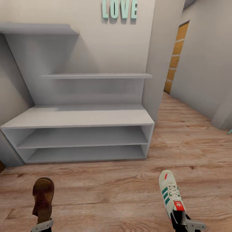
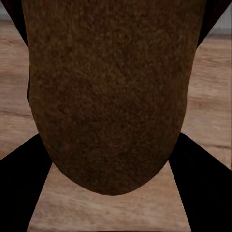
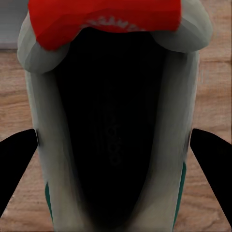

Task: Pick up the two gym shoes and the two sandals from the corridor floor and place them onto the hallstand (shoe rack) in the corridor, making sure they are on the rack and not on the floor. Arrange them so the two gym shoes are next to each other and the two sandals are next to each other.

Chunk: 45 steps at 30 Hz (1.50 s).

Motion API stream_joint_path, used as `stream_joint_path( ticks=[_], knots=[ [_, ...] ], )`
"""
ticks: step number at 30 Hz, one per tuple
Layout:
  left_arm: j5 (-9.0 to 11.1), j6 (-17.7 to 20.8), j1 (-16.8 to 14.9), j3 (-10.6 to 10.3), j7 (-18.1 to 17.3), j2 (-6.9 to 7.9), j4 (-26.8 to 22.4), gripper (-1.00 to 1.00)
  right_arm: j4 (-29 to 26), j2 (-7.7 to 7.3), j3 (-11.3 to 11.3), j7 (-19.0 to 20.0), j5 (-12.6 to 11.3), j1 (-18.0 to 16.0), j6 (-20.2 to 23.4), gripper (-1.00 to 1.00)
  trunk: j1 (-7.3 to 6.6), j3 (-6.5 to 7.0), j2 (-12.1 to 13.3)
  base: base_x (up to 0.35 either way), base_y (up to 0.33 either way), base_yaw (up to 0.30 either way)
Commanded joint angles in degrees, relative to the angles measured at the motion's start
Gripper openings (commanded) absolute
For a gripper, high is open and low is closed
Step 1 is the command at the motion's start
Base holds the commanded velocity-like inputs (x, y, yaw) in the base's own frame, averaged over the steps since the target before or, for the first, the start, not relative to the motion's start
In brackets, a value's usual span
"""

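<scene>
The light grey hallstand stands against the wall ahead, with a low bench top, two open shelves beneath and staggered shelves above, all bare. My left gripper is shut on a dark brown sandal, held above the corridor floor in front of the rack's left end. In the left wrist view the sandal's brown footbed sits between the black fingers. My right gripper is shut on a white gym shoe with green stripes, toe pointing away. The shoe's opening lies between the fingers.
A wall corner juts out just right of the hallstand. Beyond it the corridor runs back to a wooden door. Mint "LOVE" letters hang on the wall above. Open plank floor lies between me and the rack.
</scene>
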Motion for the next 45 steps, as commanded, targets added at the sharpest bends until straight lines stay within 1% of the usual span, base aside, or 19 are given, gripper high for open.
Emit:
stream_joint_path(
  ticks=[1, 4, 8, 22, 29, 31, 32, 33, 34, 36, 37, 39, 40, 42, 43, 44, 45],
  knots=[
    [-0.1, -0.2, -0.1, 0.4, -0.6, -0.05, 0.1, -1.0, 0.0, 0.0, -0.1, 0.5, -0.5, 0.0, -0.2, -1.0, -0.01, -0.05, 0.0, -0.006, 0.305, 0.265],
    [-0.1, -0.2, -0.1, 0.4, -0.6, -0.04, 0.0, -1.0, 0.0, 0.0, -0.1, 0.5, -0.5, 0.0, -0.2, -1.0, -0.01, -0.05, 0.0, -0.002, 0.303, 0.104],
    [-0.1, -0.2, -0.1, 0.4, -0.6, -0.04, 0.0, -1.0, 0.0, 0.0, -0.2, 0.5, -0.5, 0.0, -0.2, -1.0, -0.01, -0.05, 0.0, 0.0, 0.109, 0.01],
    [-0.2, -0.1, -0.1, 0.4, -0.6, -0.04, 0.0, -1.0, 0.1, 0.0, -0.2, 0.5, -0.4, 0.0, -0.2, -1.0, -0.01, -0.05, 0.0, 0.0, 0.006, 0.001],
    [-0.4, 1.2, -0.4, 0.4, -0.6, 0.07, 0.1, -1.0, 0.3, -0.05, -0.3, 0.3, -0.5, 0.0, -0.2, -1.0, -0.01, -0.05, 0.0, 0.0, 0.0, 0.0],
    [-0.4, 2.6, -0.6, 0.4, -0.6, 0.11, 0.1, -1.0, 0.3, -0.09, -0.4, 0.2, -0.5, 0.0, -0.2, -1.0, -0.01, -0.05, 0.0, 0.0, 0.0, 0.0],
    [-0.6, 5.6, -0.8, 0.3, -0.6, 0.17, 0.1, -1.0, 0.3, -0.22, -0.5, -0.2, -0.5, 0.0, -0.2, -1.0, -0.01, -0.05, 0.0, 0.0, 0.0, 0.0],
    [-0.7, 10.1, -0.9, 0.3, -0.6, 0.24, -0.1, -1.0, 0.3, -0.41, -1.2, -1.0, -0.5, 0.0, -0.2, -1.0, -0.01, -0.05, 0.0, 0.0, 0.0, 0.0],
    [-0.8, 12.9, -1.2, 0.2, -0.6, 0.3, -0.4, -1.0, 0.3, -0.48, -2.1, -1.4, -0.5, 0.0, -0.2, -1.0, -0.01, -0.05, 0.0, 0.0, 0.0, 0.0],
    [-0.9, 15.4, -1.8, 0.1, -0.5, 0.33, -0.6, -1.0, 0.3, -0.53, -3.1, -1.7, -0.5, 0.0, -0.2, -1.0, -0.01, -0.05, 0.0, 0.0, 0.0, 0.0],
    [-1.1, 17.3, -2.6, -0.1, -0.2, 0.39, -0.7, -1.0, 0.3, -0.56, -4.2, -1.9, -0.5, 0.0, -0.2, -1.0, -0.01, -0.05, 0.0, 0.0, 0.0, 0.0],
    [-1.3, 18.8, -3.5, -0.2, 0.1, 0.42, -0.8, -1.0, 0.2, -0.58, -5.3, -2.1, -0.5, 0.0, -0.2, -1.0, -0.01, -0.05, 0.0, 0.0, 0.0, 0.0],
    [-1.8, 19.9, -4.4, -0.2, 0.4, 0.45, -0.8, -1.0, 0.2, -0.6, -6.2, -2.1, -0.5, 0.0, -0.2, -1.0, -0.01, -0.05, 0.0, 0.0, 0.0, 0.0],
    [-2.5, 20.8, -5.2, -0.3, 0.9, 0.46, -0.8, -1.0, 0.2, -0.61, -6.8, -2.2, -0.4, -0.1, -0.1, -1.0, -0.01, -0.05, 0.0, 0.0, 0.0, 0.0],
    [-3.5, 21.7, -5.9, -0.3, 1.5, 0.45, -0.8, -1.0, 0.2, -0.61, -7.2, -2.2, -0.4, 0.0, -0.1, -1.0, -0.01, -0.05, 0.0, 0.0, 0.0, 0.0],
    [-4.1, 22.2, -6.3, -0.3, 1.9, 0.44, -0.8, -1.0, 0.2, -0.61, -7.3, -2.2, -0.4, 0.0, -0.1, -1.0, -0.01, -0.05, 0.0, 0.0, 0.0, 0.0],
    [-5.2, 23.4, -6.9, -0.3, 2.5, 0.38, -0.9, -1.0, 0.2, -0.62, -7.5, -2.2, -0.4, 0.0, -0.1, -1.0, -0.01, -0.05, 0.0, 0.0, 0.0, 0.0]
  ],
)
